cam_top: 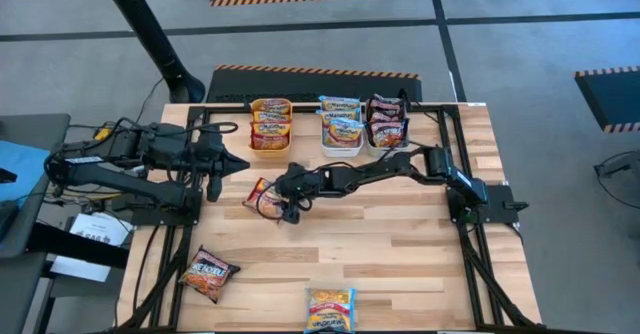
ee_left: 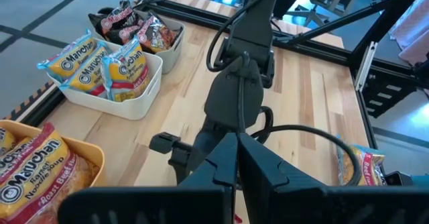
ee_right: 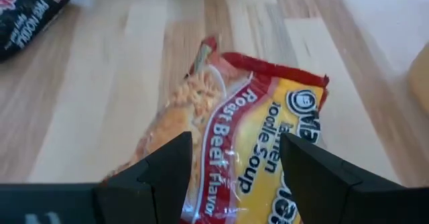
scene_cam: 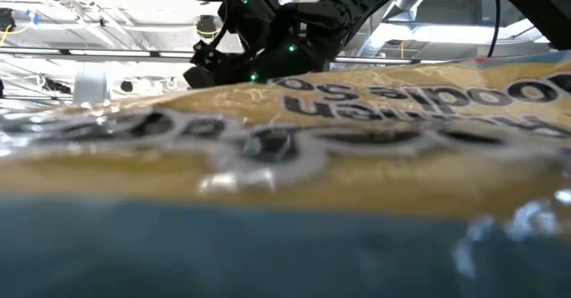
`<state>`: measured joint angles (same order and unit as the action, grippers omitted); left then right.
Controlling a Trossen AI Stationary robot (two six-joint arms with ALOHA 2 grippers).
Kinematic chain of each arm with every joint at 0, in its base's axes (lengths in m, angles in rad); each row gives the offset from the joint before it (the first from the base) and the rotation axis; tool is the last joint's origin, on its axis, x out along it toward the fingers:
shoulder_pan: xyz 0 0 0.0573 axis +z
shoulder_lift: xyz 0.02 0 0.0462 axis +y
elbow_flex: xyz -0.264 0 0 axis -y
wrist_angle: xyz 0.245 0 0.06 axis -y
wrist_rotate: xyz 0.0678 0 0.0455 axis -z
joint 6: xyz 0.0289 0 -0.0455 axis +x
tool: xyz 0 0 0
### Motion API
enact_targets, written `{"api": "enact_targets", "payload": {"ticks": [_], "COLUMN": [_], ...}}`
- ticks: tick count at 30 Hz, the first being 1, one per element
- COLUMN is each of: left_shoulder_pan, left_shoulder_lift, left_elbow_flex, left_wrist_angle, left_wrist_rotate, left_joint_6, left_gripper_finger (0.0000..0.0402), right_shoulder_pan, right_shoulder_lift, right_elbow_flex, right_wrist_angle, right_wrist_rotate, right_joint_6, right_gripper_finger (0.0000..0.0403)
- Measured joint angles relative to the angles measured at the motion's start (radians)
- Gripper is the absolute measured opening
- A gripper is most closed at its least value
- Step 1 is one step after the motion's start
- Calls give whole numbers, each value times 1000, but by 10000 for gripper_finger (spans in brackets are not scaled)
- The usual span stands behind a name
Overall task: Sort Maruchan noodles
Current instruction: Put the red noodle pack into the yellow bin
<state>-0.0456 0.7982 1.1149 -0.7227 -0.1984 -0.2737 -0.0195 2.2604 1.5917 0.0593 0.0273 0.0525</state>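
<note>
My right hand [ee_right: 231,160] hangs just over a roast beef packet [ee_right: 234,137] with my fingers [ee_right: 157,174] spread wide apart, one to each side of the wrapper, nothing held yet. This orange-yellow packet [cam_top: 262,196] lies flat on the table [cam_top: 400,244], a little short of the orange bin [cam_top: 270,142]. So I judge I am at the pick-up step for this one: what comes next is to drop until my fingertips straddle the crinkly plastic, pinch it, lift, and carry it to the orange bin, where the same orange-yellow packets [ee_left: 33,174] already lie.

My left hand [ee_left: 238,160] waits with its fingers pressed together and empty, off to the left of the orange bin.

Farther on, just right of the orange bin, the white bin [cam_top: 341,146] holds light blue packets [ee_left: 100,66], and the grey bin [cam_top: 390,144] beyond it holds dark red packets [ee_left: 134,26]. Two more packets are still loose, well apart from the orange bin at the table's front edge: a dark one [cam_top: 209,273] to the left and a blue one [cam_top: 330,309] near the middle.
</note>
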Motion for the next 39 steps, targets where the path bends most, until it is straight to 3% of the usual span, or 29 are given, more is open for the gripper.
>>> {"api": "enact_targets", "payload": {"ticks": [17,20,30,39], "left_shoulder_pan": [0,0,0,0], "left_shoulder_lift": [0,0,0,0], "left_elbow_flex": [0,0,0,0], "left_wrist_angle": [0,0,-1,-3], "left_wrist_rotate": [0,0,0,0], "left_joint_6": [0,0,0,0], "left_gripper_finger": [0,0,0,0], "right_shoulder_pan": [-5,-12,-15,-10], "right_shoulder_lift": [48,47,48,32], "right_elbow_flex": [3,3,2,14], "right_wrist_angle": [-58,-74,-82,-109], "right_wrist_rotate": [35,35,24,24], "right_joint_6": [91,131,134,62], "right_gripper_finger": [237,202,18,5]}}
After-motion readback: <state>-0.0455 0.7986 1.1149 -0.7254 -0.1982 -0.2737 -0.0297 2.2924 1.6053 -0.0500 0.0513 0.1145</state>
